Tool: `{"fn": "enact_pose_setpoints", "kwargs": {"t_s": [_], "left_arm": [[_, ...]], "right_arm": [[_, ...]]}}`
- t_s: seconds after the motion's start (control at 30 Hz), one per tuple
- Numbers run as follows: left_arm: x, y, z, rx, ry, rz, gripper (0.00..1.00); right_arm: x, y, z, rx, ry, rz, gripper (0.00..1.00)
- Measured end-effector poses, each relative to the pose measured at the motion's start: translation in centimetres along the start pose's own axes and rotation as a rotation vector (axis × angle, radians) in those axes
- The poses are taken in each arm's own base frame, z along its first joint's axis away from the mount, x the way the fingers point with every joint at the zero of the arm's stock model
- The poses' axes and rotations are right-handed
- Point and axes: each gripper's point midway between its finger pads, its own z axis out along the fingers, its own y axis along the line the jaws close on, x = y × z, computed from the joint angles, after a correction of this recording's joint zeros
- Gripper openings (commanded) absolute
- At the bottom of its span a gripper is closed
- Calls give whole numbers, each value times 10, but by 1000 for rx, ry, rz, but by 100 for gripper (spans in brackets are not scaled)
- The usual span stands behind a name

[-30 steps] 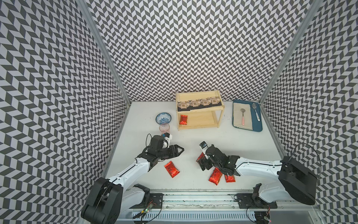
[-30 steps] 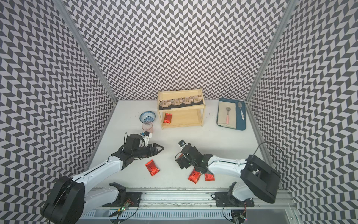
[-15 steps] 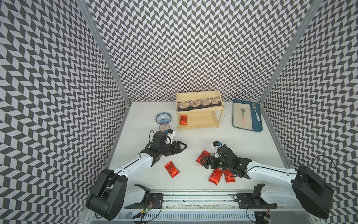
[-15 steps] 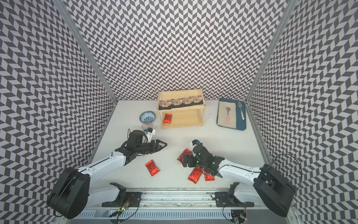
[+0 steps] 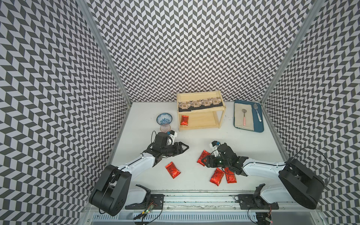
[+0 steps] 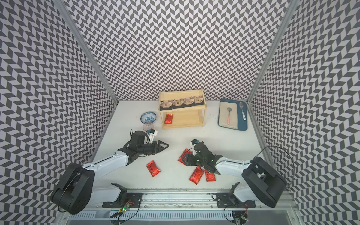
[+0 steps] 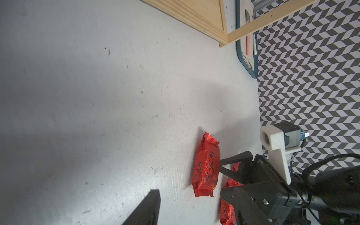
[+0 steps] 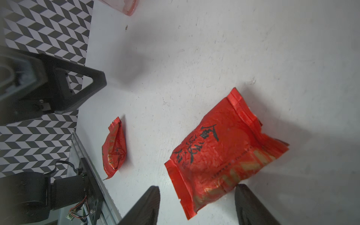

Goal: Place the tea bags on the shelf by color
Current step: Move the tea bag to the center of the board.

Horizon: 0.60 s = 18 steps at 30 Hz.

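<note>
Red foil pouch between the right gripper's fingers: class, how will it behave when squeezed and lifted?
The red pouch looks puffed and crinkled, so it will probably dent rather than stay stiff. Its shiny foil may slip between the fingers. Lying flat, it seems unlikely to roll.

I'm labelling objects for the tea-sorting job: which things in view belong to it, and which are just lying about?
Belong to the job:
- wooden shelf
- four black tea bags on its top tier
- one red tea bag on its lower tier
- four red tea bags on the table

Just lying about:
- blue-and-white bowl
- pink glass
- blue tray with a cloth and two spoons
</note>
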Motion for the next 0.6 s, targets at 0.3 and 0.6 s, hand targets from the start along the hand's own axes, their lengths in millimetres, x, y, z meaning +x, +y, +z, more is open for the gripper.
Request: {"fn": "enact_pose_setpoints", "kwargs": {"t_s": [0.3,0.6], "left_arm": [[5,3,12,29,25,-28,66],[17,17,21,30,59,-87,65]], "right_arm": [[-24,16,4,-114,-59,-86,62],[-36,26,14,-205,-36,-118,60]]}}
